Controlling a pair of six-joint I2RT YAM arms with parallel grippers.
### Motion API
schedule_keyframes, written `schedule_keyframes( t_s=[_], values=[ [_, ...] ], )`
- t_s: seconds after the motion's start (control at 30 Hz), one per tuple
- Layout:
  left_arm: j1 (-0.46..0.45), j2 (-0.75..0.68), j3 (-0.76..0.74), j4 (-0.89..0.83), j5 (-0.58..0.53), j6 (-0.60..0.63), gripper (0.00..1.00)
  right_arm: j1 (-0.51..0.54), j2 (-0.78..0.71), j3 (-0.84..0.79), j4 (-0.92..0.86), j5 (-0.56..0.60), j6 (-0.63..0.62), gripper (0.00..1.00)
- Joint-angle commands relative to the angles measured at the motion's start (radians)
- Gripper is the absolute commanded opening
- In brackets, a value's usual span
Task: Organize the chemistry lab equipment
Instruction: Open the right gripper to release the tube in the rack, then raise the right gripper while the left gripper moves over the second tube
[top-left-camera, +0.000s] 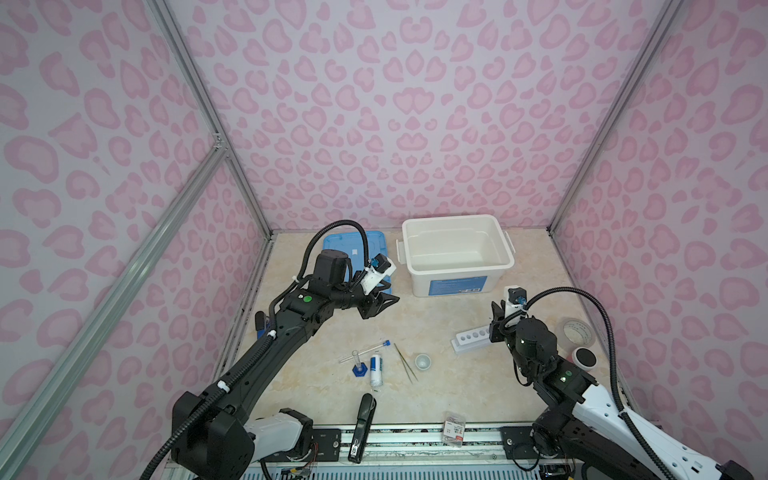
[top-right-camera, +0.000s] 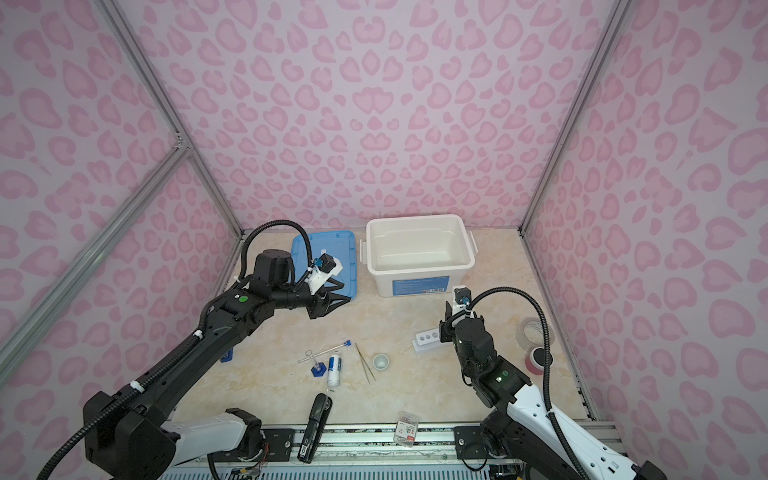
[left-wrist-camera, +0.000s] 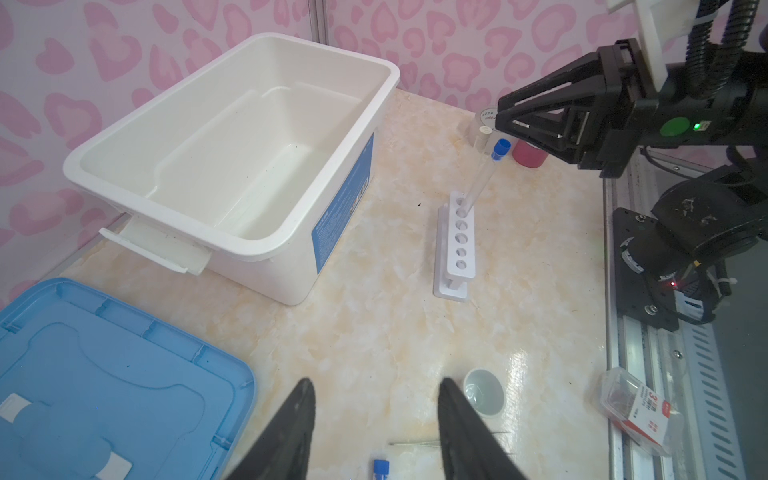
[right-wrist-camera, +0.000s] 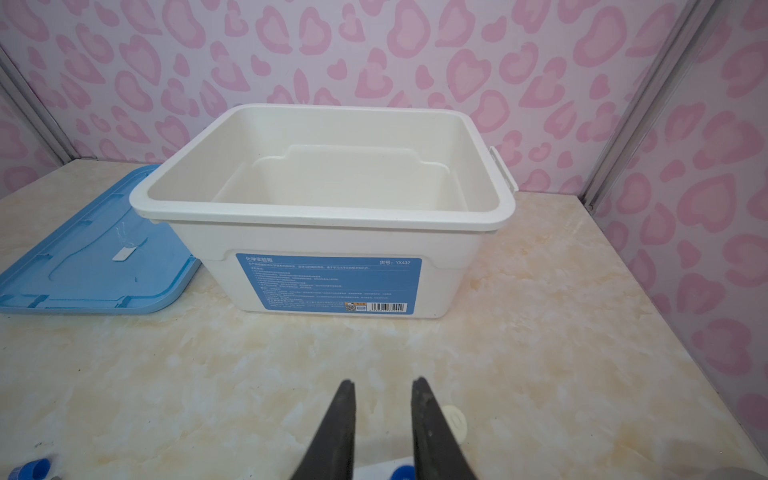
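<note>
A clear thin tube (left-wrist-camera: 478, 183) with a blue cap stands tilted in the six-hole rack (left-wrist-camera: 456, 249), in the second hole from its right end. The rack is a white plastic bar of round holes on a flat foot, lying on the right of the desk (top-left-camera: 457, 395), a glossy cream marble pattern.

Only the left wrist view shows this tube clearly. In both top views the right arm covers it and that end of the rack. The right gripper (left-wrist-camera: 500, 114) hangs just over the cap with its fingers narrowly apart. The right wrist view shows the cap low between them, and I cannot tell whether they touch it.

At centre near lie a second tube (top-left-camera: 365, 351), a small cylinder (top-left-camera: 358, 366) on a blue hexagonal base, a white blue-labelled bottle (top-left-camera: 376, 368) on its side, thin metal tweezers (top-left-camera: 405, 361) and a round white cup (top-left-camera: 423, 360).

The left gripper (top-left-camera: 392, 293) hovers left of centre with its fingers wide and holding nothing.

Far off stands a smooth white bin (top-left-camera: 457, 272), with its blue lid (top-left-camera: 374, 245) flat to the left. A black stapler (top-left-camera: 361, 428) lies at the near edge, and tape rolls (top-left-camera: 577, 332) at the right.
</note>
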Motion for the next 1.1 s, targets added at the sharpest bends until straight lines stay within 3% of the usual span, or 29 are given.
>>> schedule_keyframes(
  t_s=[0.0,0.3,0.6,1.07],
  values=[
    [0.001,-0.012,0.0,0.012,0.004,0.007,0.5,0.0,-0.001,0.029,-0.024,-0.002,-0.032,0.24],
    [0.001,-0.002,0.001,-0.011,-0.002,0.024,0.51,-0.023,0.077,0.202,-0.099,-0.092,-0.078,0.25],
    [0.001,-0.014,0.008,-0.092,-0.088,0.077,0.5,-0.05,0.283,0.438,-0.187,-0.245,-0.124,0.26],
    [0.001,-0.018,-0.071,-0.261,-0.261,0.107,0.5,-0.071,0.496,0.56,-0.111,-0.449,-0.139,0.26]
  ],
)
